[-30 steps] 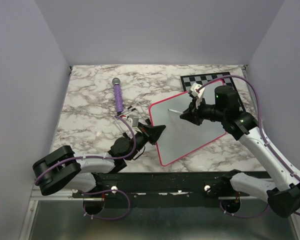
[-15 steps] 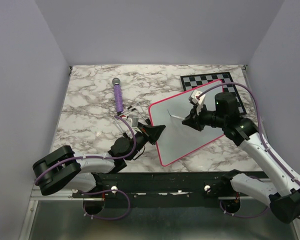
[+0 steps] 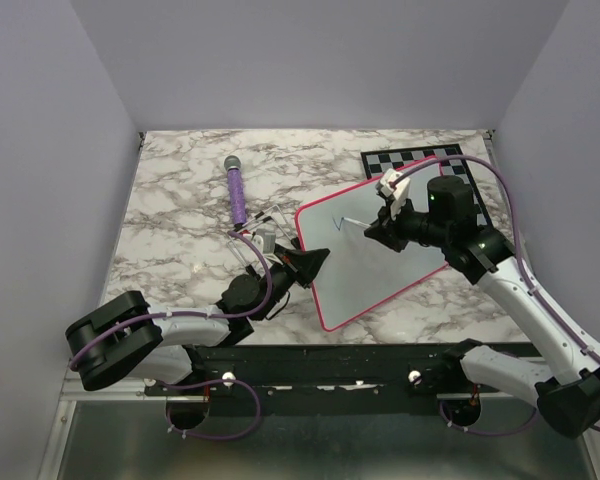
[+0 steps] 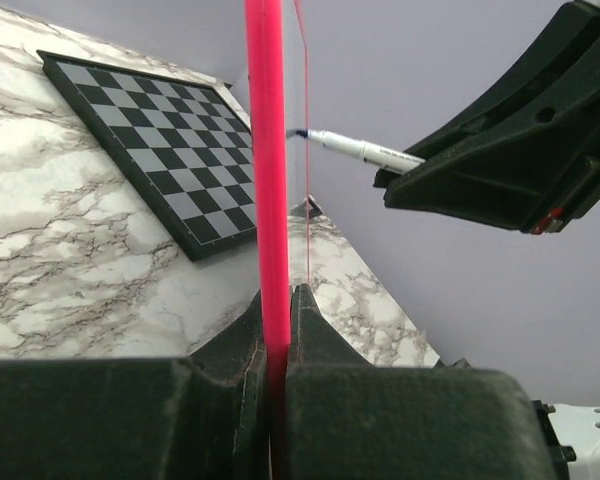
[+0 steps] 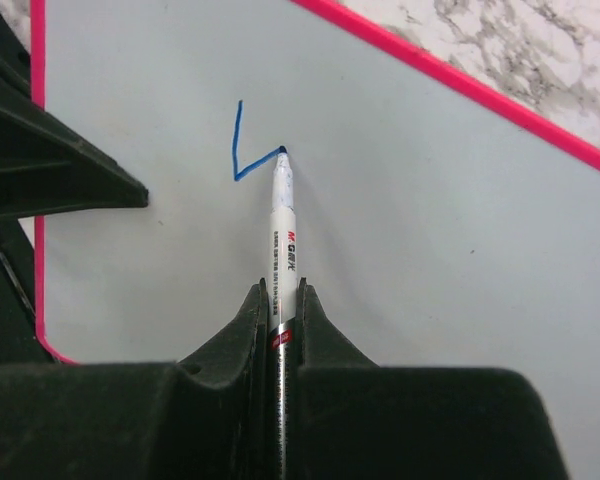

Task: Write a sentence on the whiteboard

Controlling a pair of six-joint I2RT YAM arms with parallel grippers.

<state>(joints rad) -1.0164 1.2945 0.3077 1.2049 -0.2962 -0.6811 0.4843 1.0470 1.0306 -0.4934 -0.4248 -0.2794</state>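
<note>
While the right gripper (image 3: 380,228) pinches a white marker (image 3: 358,222) in a narrow grip, the top view shows the whiteboard (image 3: 370,280) held up off the marble table, ahead of that tool. The board's long axis slants from the near-left corner toward the far-right one. The marker points left across the board, its tip on a small blue stroke (image 3: 336,222), the only part of the sentence written. The left gripper (image 3: 315,263) is clamped on the board's pink rim, just left of the tip and nearer the bases. A purple wand (image 3: 237,195) lies well to the left, and a chessboard (image 3: 420,158) shows behind the right gripper.

From the left wrist, the jaws are closed on the rim, which rises edge-on as 1 pink line. The marker (image 4: 365,152) comes in from the right, its blue tip meeting the board face.

From the right wrist, the marker (image 5: 283,230) runs straight ahead out of the closed fingers. The stroke (image 5: 242,150), a 2-legged tick, ends at its tip. Most of the bare board (image 5: 460,280) lies right of the tip and back beneath the fingers, so I judge the next letters have room there. The right arm must write them while the left braces the board. The task looks barely begun.
</note>
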